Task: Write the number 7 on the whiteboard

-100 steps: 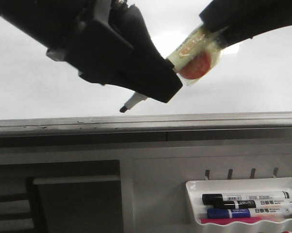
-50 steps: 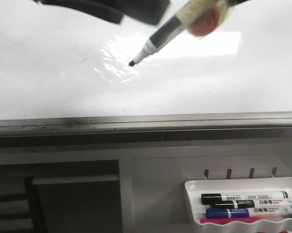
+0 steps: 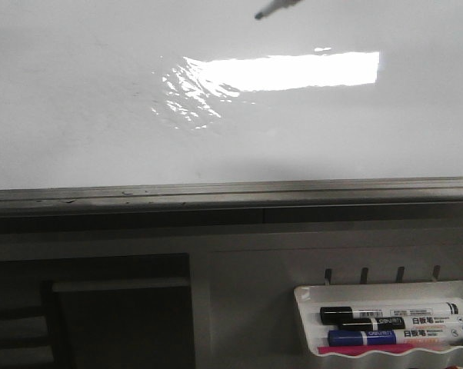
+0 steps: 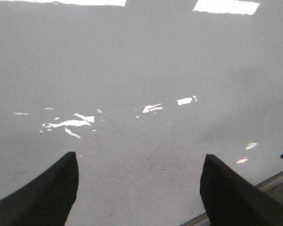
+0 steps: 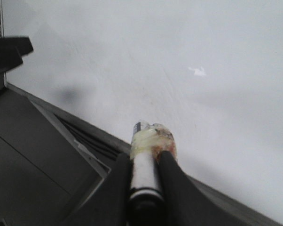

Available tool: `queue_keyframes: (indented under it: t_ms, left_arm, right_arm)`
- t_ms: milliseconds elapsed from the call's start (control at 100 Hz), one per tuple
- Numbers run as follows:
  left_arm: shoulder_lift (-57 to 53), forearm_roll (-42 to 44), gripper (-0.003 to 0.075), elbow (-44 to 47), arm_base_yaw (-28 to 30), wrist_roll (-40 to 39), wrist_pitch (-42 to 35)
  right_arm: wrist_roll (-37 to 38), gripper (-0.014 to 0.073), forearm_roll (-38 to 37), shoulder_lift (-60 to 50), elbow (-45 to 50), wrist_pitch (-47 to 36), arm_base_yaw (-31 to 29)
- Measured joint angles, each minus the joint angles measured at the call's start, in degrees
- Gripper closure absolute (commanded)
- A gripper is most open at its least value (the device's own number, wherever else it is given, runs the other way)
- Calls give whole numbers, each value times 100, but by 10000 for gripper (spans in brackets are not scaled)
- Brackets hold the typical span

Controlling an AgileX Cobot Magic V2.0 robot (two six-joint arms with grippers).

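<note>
Right gripper (image 5: pixel 144 188) clenched the slim black-and-white marker (image 5: pixel 144 176); I judged steady tip contact needed on glossy white whiteboard (image 3: pixel 78 115), unmarked

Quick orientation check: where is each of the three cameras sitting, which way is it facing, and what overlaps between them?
Front view: faces forward over the whiteboard; only the marker tip shows, plus a marker tray.
Left wrist view: on the left arm, facing the board; left gripper open, empty.
Right wrist view: on the right arm; right gripper clamps the marker.
Shared: all show the board and its rim.
</note>
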Motion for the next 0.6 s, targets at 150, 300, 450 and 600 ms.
queue_keyframes:
  t_ms: [150, 300, 450, 600]
  left_arm:
    - [-319, -79, 230, 300, 249, 0, -23]
    - [-420, -147, 230, 355, 260, 0, -17]
    - [-420, -266, 230, 355, 260, 0, -50]
    - [-420, -293, 230, 355, 260, 0, -102]
  right_arm:
    - [-961, 647, 1029, 517, 0, -210, 25]
    - [-1672, 647, 1622, 1141, -122, -434, 225]
    - [-2198, 647, 1944, 1650, -386, -855, 637]
    - [-2387, 647, 2019, 2000, -594, -1362, 915]
